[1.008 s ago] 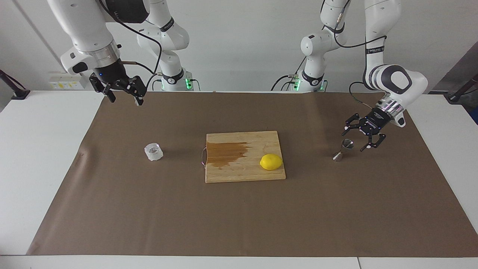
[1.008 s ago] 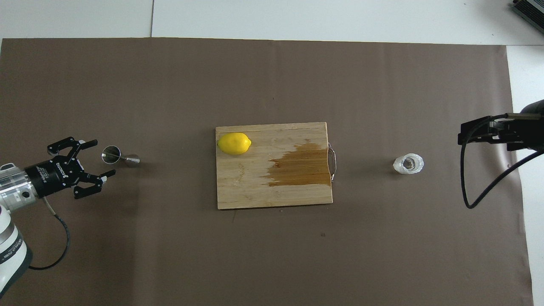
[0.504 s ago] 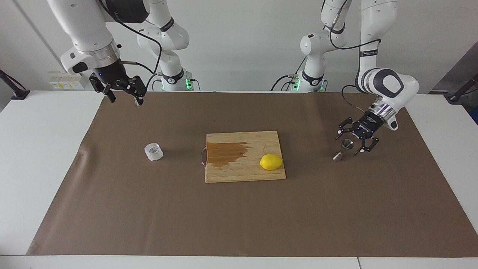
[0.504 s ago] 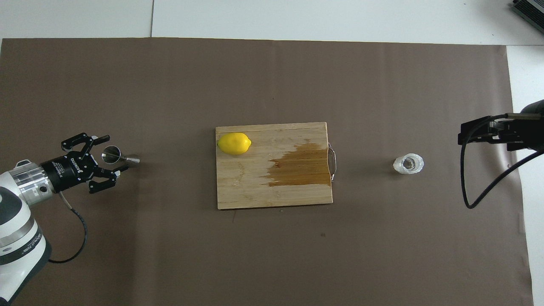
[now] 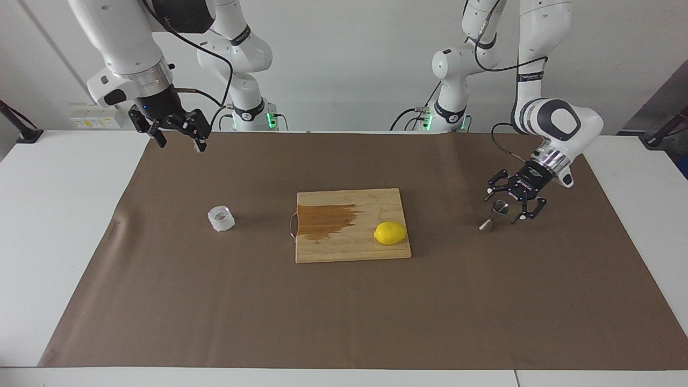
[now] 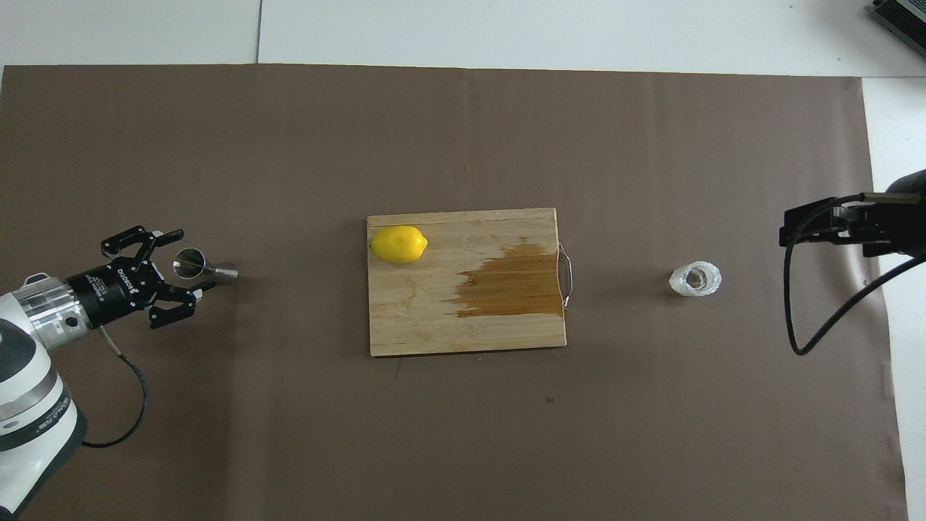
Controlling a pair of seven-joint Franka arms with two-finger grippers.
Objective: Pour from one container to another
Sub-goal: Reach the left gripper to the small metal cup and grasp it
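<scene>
- Fingers of my left gripper point(image 5: 507, 209) stand spread on either side of the steel jigger's point(image 5: 494, 216) upper cup, not clenched on it; the jigger stands upright near the brown mat's point(image 5: 344, 322) edge at the left arm's end.
- My right gripper point(image 5: 179, 141) waits released, raised over the mat at the right arm's end.
- The glass tumbler point(image 5: 221, 218) stands on the mat between that end's edge and the cutting board point(image 5: 349, 247).
- A lemon point(image 5: 390, 233) lies on the board.

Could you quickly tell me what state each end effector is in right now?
Left end effector: open, around the small steel hourglass jigger's upper cup, not gripping.
Right end effector: open, holding nothing, raised above the table.
</scene>
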